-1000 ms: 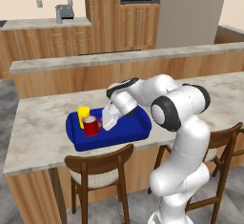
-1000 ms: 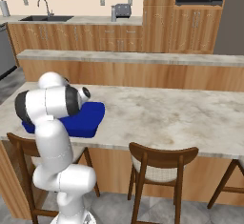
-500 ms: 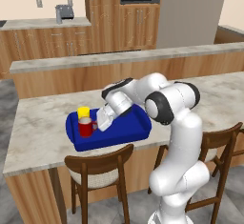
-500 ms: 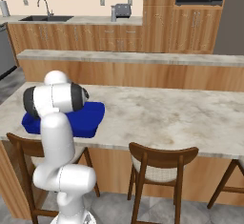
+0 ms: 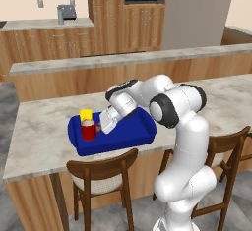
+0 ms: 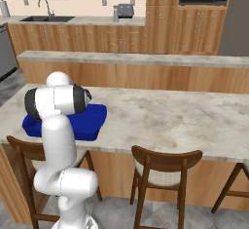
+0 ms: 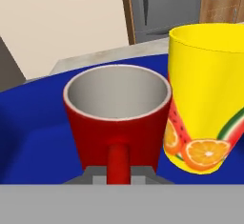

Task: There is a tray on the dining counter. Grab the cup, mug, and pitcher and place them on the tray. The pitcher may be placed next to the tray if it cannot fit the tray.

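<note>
The red mug (image 5: 89, 129) stands on the left part of the dark blue tray (image 5: 129, 135), just in front of the yellow cup (image 5: 86, 114). My gripper (image 5: 101, 125) reaches in from the mug's right and is shut on the mug's handle. In the hand view the mug (image 7: 116, 106) is close up with its handle between my fingertips (image 7: 94, 174). There the cup (image 7: 205, 104) with fruit pictures stands right beside it on the tray (image 7: 33, 137). The tray rests on the dining counter (image 5: 39, 127). In the right base view my arm hides part of the tray (image 6: 92, 123). The pitcher is out of view.
Wooden chairs (image 5: 101, 168) (image 6: 163, 162) stand along the dining counter's front edge. A raised ledge (image 5: 123, 60) runs behind the counter. The counter top (image 6: 170, 118) stretches on to the right of the tray. A toaster (image 5: 66, 13) sits on the far worktop.
My hand has carried the mug slightly to the left over the tray, closer to the cup, and the arm's elbow has swung round. The cup has not moved.
</note>
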Tool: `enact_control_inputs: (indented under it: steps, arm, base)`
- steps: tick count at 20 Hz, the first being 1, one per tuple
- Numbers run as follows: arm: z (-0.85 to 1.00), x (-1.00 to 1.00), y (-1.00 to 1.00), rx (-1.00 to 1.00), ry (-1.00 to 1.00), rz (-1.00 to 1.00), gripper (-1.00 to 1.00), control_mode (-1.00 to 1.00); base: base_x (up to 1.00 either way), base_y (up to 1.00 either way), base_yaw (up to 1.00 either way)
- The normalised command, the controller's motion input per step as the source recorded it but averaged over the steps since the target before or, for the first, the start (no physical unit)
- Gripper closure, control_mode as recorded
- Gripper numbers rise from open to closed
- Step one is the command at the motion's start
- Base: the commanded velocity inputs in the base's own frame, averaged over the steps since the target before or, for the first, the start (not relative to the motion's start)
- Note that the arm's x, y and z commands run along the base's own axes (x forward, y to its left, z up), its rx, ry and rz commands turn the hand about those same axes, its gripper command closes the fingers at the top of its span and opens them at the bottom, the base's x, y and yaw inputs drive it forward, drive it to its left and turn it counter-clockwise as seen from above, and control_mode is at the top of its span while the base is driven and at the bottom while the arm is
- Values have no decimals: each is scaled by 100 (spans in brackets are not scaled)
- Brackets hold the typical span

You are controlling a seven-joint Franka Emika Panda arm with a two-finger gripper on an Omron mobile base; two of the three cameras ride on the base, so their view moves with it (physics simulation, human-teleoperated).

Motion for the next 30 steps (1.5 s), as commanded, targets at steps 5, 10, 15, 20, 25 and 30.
enact_control_inputs:
  steps: [5,10,15,20,25,30]
  arm:
    - [0,0,0,0,0,0,-100,-100]
    - [0,0,0,0,0,0,-100,-100]
    - [0,0,0,0,0,0,-100,-100]
    - [0,0,0,0,0,0,-100,-100]
    - [33,-25,-5,0,-3,0,-100,-100]
    - [68,-51,-25,0,-1,-4,-100,-100]
  base:
    - [0,0,0]
    - [0,0,0]
    - [0,0,0]
    - [0,0,0]
    - [0,0,0]
    - [0,0,0]
